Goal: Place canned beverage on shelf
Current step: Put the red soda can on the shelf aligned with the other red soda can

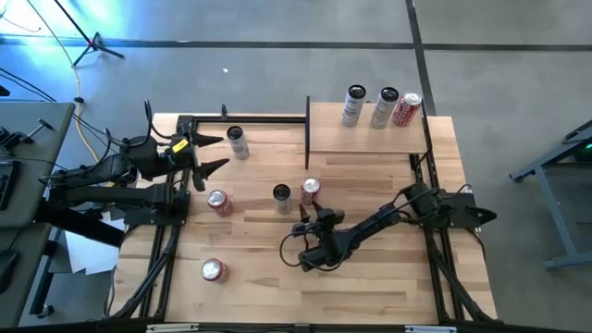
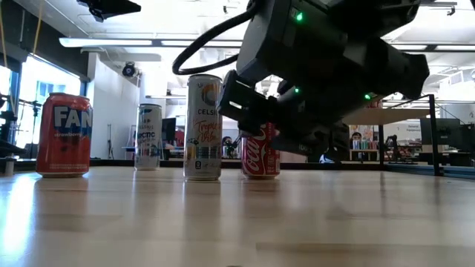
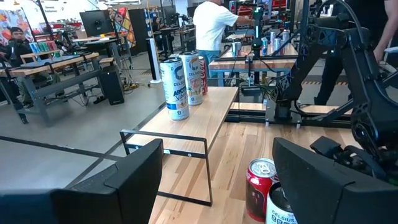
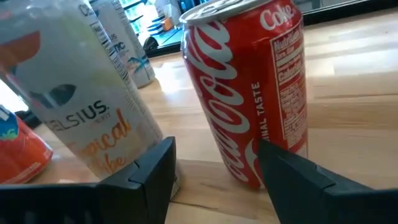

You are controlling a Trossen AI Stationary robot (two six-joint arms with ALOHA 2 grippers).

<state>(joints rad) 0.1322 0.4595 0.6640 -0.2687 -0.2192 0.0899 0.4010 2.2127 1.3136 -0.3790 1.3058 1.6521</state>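
A red Coca-Cola can stands upright on the table, with a pale Celsius can right beside it. My right gripper is open, low over the table on the can's near side. Its fingers point at the foot of the Coke can, which stands just beyond the fingertips. In the low view the gripper hides part of the Coke can. The shelf stands at the far right with three cans on it. My left gripper waits open at the far left.
A slim can stands near my left gripper. A red Fanta can and another red can stand on the table's left half. The shelf's near part is bare wood. People and workbenches show in the room beyond.
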